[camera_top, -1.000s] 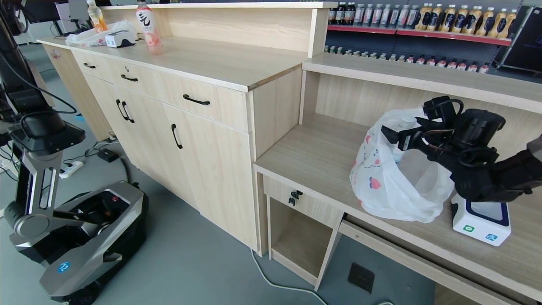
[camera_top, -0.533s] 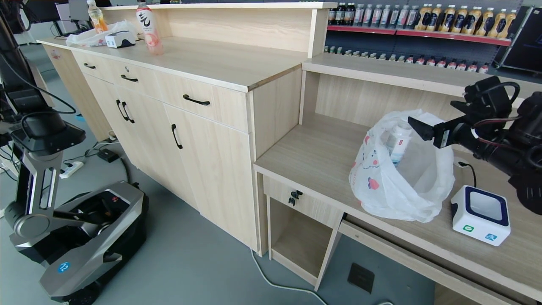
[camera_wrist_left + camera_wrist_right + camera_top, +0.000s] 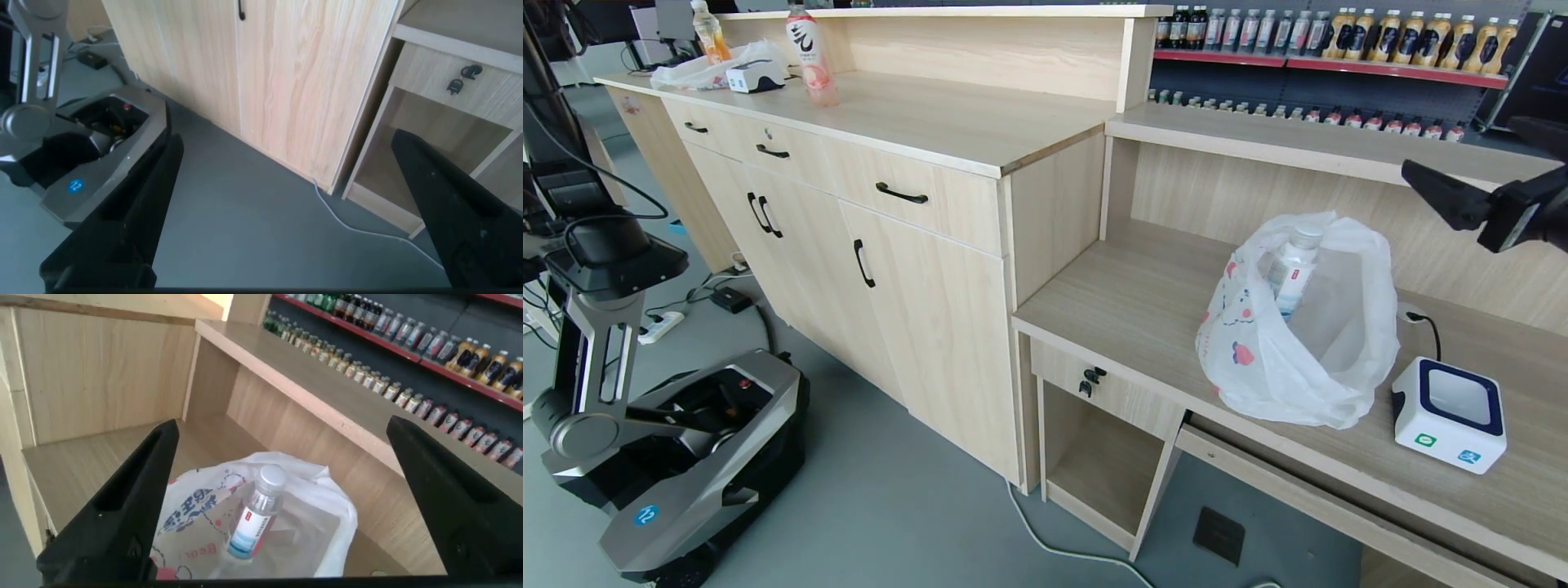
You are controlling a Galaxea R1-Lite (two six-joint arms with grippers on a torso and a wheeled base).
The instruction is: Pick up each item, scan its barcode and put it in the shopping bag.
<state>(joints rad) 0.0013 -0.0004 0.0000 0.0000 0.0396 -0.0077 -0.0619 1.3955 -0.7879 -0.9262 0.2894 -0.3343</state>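
The white plastic shopping bag (image 3: 1298, 343) stands open on the low desk (image 3: 1127, 302). A clear bottle with a white cap (image 3: 1290, 265) leans upright inside it. In the right wrist view the bottle (image 3: 256, 513) and the bag (image 3: 196, 510) lie below my right gripper (image 3: 279, 429). My right gripper (image 3: 1486, 163) is open and holds nothing; it hangs above and to the right of the bag, apart from it. The white scanner (image 3: 1450, 412) sits on the desk right of the bag. My left gripper (image 3: 288, 140) is open and holds nothing, low over the grey floor in front of the cabinet.
A tall counter (image 3: 915, 114) with drawers and doors stands left of the desk, carrying a pink-labelled bottle (image 3: 810, 53), a second scanner (image 3: 754, 76) and another bag. A raised ledge (image 3: 1298, 143) runs behind the desk. Store shelves of bottles (image 3: 1339, 33) line the back wall.
My right gripper lifted out of the bag's mouth and drew back up and to the right, leaving the bottle inside. The scanner it covered is now in full sight.
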